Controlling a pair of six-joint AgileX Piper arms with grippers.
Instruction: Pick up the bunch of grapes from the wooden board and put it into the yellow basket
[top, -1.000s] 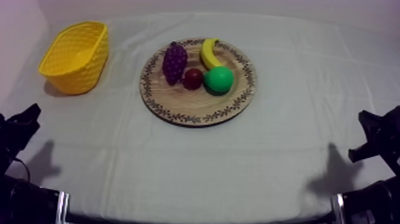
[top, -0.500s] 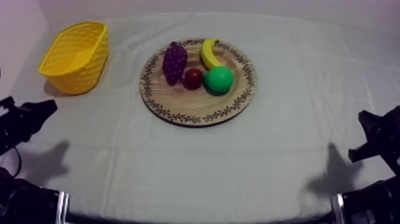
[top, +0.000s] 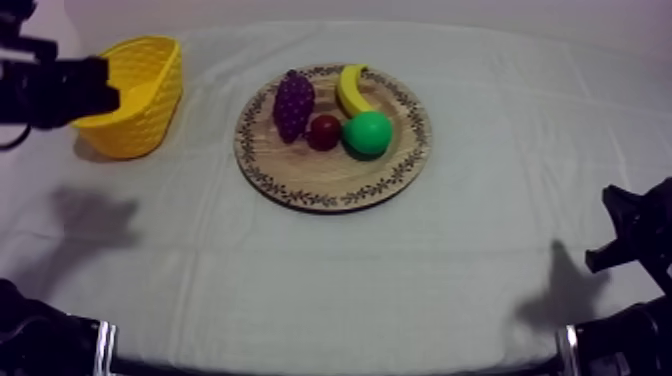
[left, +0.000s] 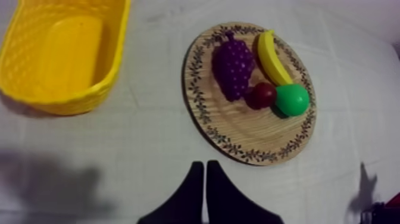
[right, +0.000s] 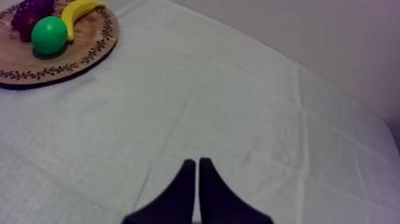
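Left gripper (left: 204, 167): two black fingers pressed together into a narrow wedge, nothing between them. We see it raised over bare cloth (left: 149, 149), short of the board's near rim. From above, the arm's black bulk comes in at the tabletop's far left corner, across the basket's outer rim.

Right gripper (right: 197, 164): the same slim wedge, fingers together and holding nothing, low at the tabletop's right edge, well apart from the board.

Bunch of grapes (top: 293, 103): purple and knobbly, tapering to a stub of stem. It lies on the wooden board (top: 330, 185), on the side nearest the basket.

- The board is a round disc with visible grain and a dark leafy pattern round its rim. It lies near the middle of the far edge.
- Small red fruit (top: 323, 131): smooth and round, just beside the grapes.
- Pear (top: 368, 133): glossy green, nearly round, touching the red fruit.
- Banana (top: 350, 90): yellow and curved, along the board's far rim.

Yellow basket (top: 150, 105): an oval plastic lattice weave with a smooth floor and nothing inside. It sits at the far left corner, apart from the board.

The cloth is grey-white, creased in a grid of folds.
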